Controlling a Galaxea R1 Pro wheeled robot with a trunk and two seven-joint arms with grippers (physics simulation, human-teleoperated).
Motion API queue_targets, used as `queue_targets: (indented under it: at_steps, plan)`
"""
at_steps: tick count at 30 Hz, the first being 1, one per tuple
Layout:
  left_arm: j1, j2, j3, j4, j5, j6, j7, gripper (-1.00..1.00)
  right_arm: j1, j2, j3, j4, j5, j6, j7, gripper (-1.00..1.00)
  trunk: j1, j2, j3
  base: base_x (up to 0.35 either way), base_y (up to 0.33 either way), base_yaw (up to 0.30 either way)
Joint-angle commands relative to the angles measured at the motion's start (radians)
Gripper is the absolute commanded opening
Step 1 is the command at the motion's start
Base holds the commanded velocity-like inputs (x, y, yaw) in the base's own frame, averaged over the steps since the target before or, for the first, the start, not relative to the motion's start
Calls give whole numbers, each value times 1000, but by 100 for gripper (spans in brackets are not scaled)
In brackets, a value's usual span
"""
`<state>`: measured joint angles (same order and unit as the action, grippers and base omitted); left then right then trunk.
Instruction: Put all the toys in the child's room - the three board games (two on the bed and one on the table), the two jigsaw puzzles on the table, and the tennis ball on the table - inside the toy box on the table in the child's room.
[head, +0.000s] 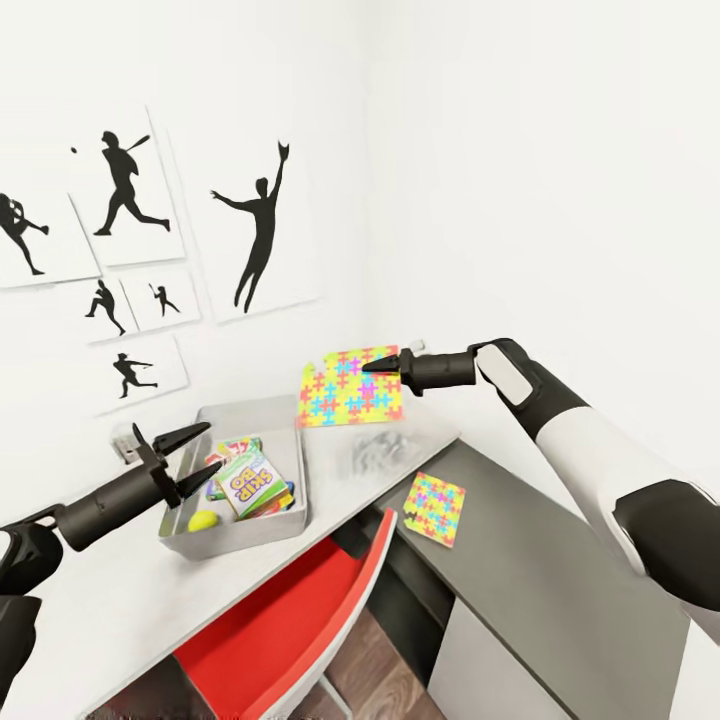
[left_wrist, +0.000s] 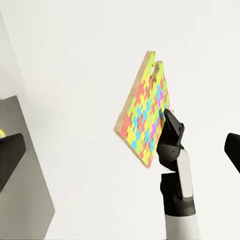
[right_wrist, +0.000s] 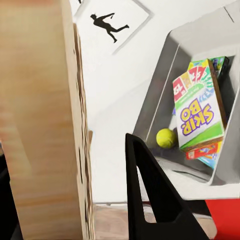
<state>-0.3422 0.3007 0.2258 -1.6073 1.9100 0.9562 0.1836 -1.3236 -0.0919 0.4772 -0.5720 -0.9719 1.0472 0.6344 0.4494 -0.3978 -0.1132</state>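
Observation:
The toy box (head: 235, 540) stands on the pale table (head: 100, 600). Inside it lie board games, the green Skip-Bo box (head: 245, 482) on top, and the tennis ball (head: 203, 520) in a front corner. My right gripper (head: 372, 366) is shut on the edge of one jigsaw puzzle (head: 345, 392), held tilted in the air just right of the box. The right wrist view shows that puzzle's wooden back (right_wrist: 40, 125) against one finger (right_wrist: 150, 200), with the box (right_wrist: 165, 75) beyond. A second jigsaw puzzle (head: 435, 508) lies on the lower dark section. My left gripper (head: 190, 455) hangs open at the box's left rim.
A red chair (head: 290, 630) is tucked under the table in front of the toy box. The lower dark grey desk section (head: 540, 580) runs along the right wall. Black silhouette posters (head: 125, 190) hang on the wall behind. The corner of the room is close behind the held puzzle.

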Motion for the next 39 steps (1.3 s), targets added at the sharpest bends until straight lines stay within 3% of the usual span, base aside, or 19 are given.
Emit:
queue_targets:
  at_steps: [1, 14, 28, 39]
  plan:
    - [-1, 0, 4, 0, 12, 3, 21, 100, -1, 0, 4, 0, 4, 0, 9, -100, 1, -2, -2, 0, 0, 286]
    - [4, 0, 17, 0, 17, 4, 53, 100, -1, 4, 4, 36, 7, 0, 4, -100, 1, -2, -2, 0, 0, 286]
    - [5, 0, 18, 0, 17, 6, 54, 100, 5, -11, -3, 52, 7, 0, 7, -100, 1, -2, -2, 0, 0, 283]
    - [5, 0, 18, 2, 9, 5, 55, 100, 14, -15, -5, 53, 14, 0, 3, -100, 1, -2, -3, 0, 0, 83]
